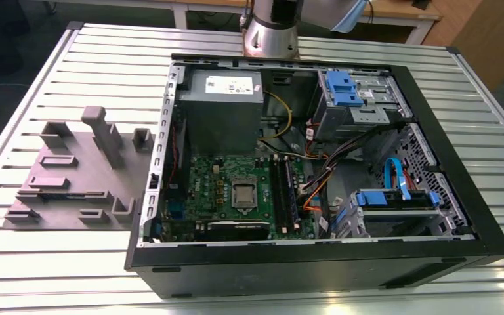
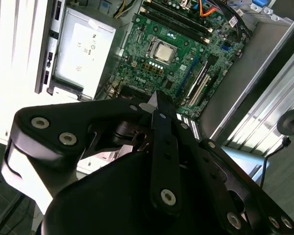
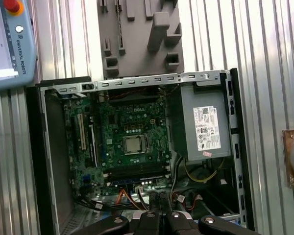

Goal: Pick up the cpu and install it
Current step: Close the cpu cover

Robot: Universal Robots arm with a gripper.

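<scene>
Silvery-grey and square, the cpu (image 3: 134,144) sits socketed on the green motherboard (image 3: 112,128); the gripper (image 3: 157,197), well apart, is closed on nothing.

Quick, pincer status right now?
Pincer: closed, holding nothing; the chip sits on the green board.

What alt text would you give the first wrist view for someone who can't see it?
The cpu lies at the middle of the green board inside an open computer case, seen from above. The shut gripper hangs above the case, and a grey power box sits beside the board.
</scene>
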